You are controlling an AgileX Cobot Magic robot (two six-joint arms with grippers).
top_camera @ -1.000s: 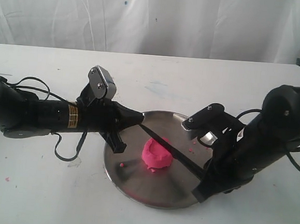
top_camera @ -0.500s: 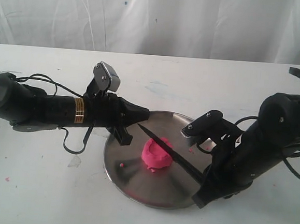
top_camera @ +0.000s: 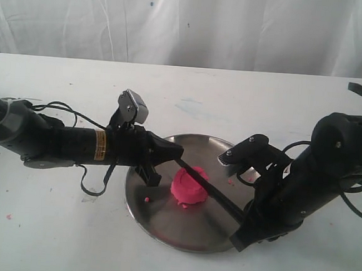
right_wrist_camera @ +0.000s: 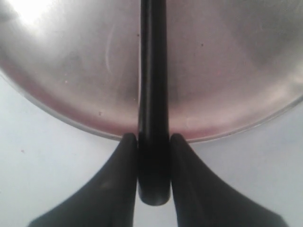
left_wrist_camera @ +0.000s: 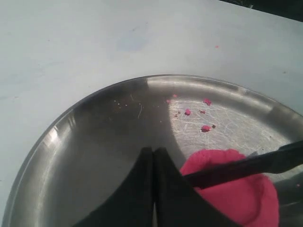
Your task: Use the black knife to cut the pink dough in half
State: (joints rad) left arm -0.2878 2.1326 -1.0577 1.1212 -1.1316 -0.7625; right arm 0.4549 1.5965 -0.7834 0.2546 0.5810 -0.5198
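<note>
We see two end effectors. The right end effector [right_wrist_camera: 153, 138] pinches the butt of the handle of one slim all-black knife [right_wrist_camera: 153, 71] between its two fingers [right_wrist_camera: 129, 142], the handle squeezed tight with no gap on either side. From that grip the knife [top_camera: 211, 188] runs out over the rim of one round steel plate [top_camera: 162, 219] and its blade [left_wrist_camera: 255, 163] lies across the top of the bright pink soft dough [top_camera: 189, 187], a single undivided lump near the plate's middle. How deep the blade sits in it, we cannot tell. The left end effector [left_wrist_camera: 154, 150] has its two fingers pressed together on nothing, its tip [top_camera: 178, 151] low over the plate, just beside the knife point and the dough [left_wrist_camera: 236, 198]. We count at least four pink crumbs [left_wrist_camera: 205, 128] scattered on the plate beyond the lump. The plate rests on the white counter [top_camera: 47, 238].
</note>
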